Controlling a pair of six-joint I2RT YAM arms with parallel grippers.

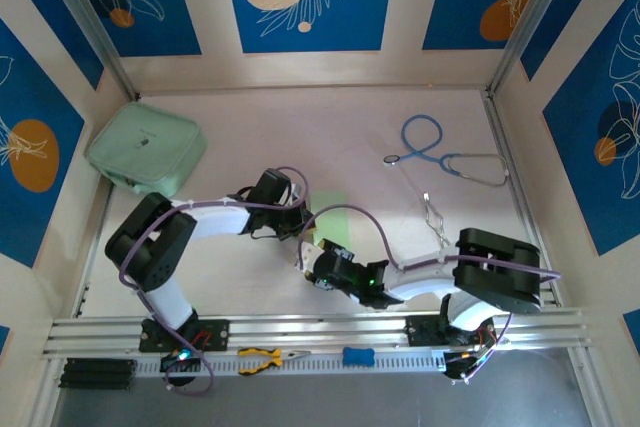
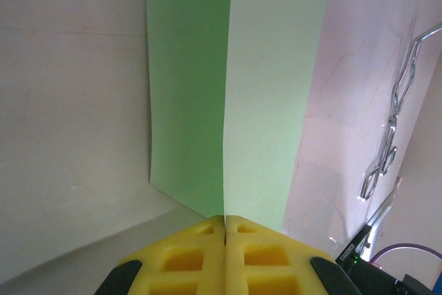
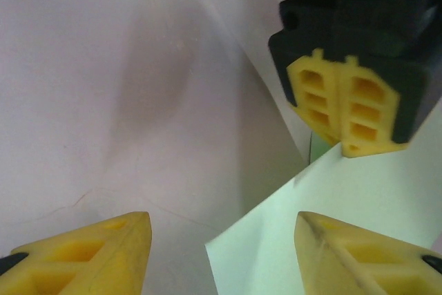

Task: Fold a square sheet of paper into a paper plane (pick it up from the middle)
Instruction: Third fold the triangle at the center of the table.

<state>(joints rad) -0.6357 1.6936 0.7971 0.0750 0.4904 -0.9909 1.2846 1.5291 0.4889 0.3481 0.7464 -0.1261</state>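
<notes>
Left hand [image 2: 225, 220] is pinched fully shut, its yellow fingertips meeting on the near end of the crease in the square sheet of paper [image 2: 235, 88]. In the left wrist view the light-green sheet runs away from the fingertips, and the half left of the crease looks darker than the half on the right. The right hand [image 3: 221, 220] stands open with nothing gripped; a pale corner of the sheet shows between its two yellow fingers. In the top view the sheet lies mid-bench [image 1: 300, 137], between the two wrists. A mint-green pouch [image 1: 147, 152] sits far left and a blue stethoscope [image 1: 445, 152] far right, both well apart from the sheet.
</notes>
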